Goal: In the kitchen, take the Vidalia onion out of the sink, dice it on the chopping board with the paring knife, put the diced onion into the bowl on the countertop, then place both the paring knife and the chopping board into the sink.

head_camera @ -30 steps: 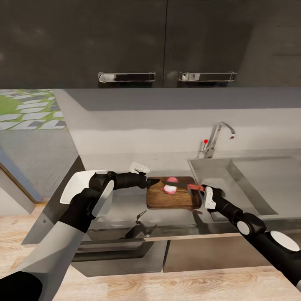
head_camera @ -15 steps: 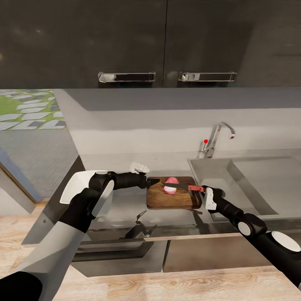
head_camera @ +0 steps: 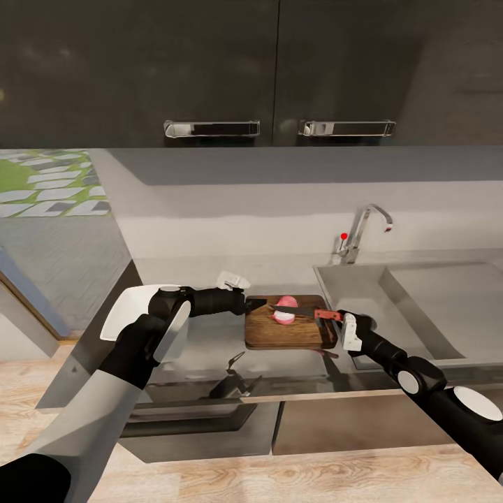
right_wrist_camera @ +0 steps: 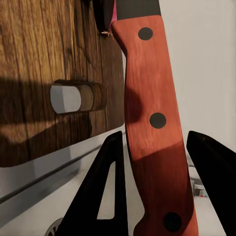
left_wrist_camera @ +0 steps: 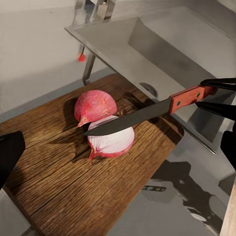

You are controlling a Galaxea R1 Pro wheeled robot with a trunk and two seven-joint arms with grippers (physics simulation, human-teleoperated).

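Note:
The Vidalia onion (head_camera: 285,311) lies in two pinkish halves (left_wrist_camera: 96,105) on the dark wooden chopping board (head_camera: 290,335). The paring knife's dark blade (left_wrist_camera: 129,121) lies across the gap between the halves, just over the cut one (left_wrist_camera: 114,143). My right gripper (head_camera: 334,316) is shut on the knife's reddish handle (right_wrist_camera: 153,118), beyond the board's sink-side end. Its black fingers (right_wrist_camera: 112,182) flank the handle. My left gripper (head_camera: 253,305) stands open at the board's other end, one dark finger (left_wrist_camera: 10,152) above the wood. The white bowl (head_camera: 126,311) sits on the countertop (head_camera: 209,342), partly behind my left arm.
The grey steel sink (head_camera: 419,307) lies right of the board, its basin wall (left_wrist_camera: 162,46) close to the board's end. A chrome faucet (head_camera: 365,227) with a red-tipped lever stands behind it. The board's handle slot (right_wrist_camera: 74,97) is at the knife end. Dark wall cabinets (head_camera: 279,70) hang above.
The knife has hardly moved, so its blade still reaches across the onion as it did one second ago. My left arm has not moved.

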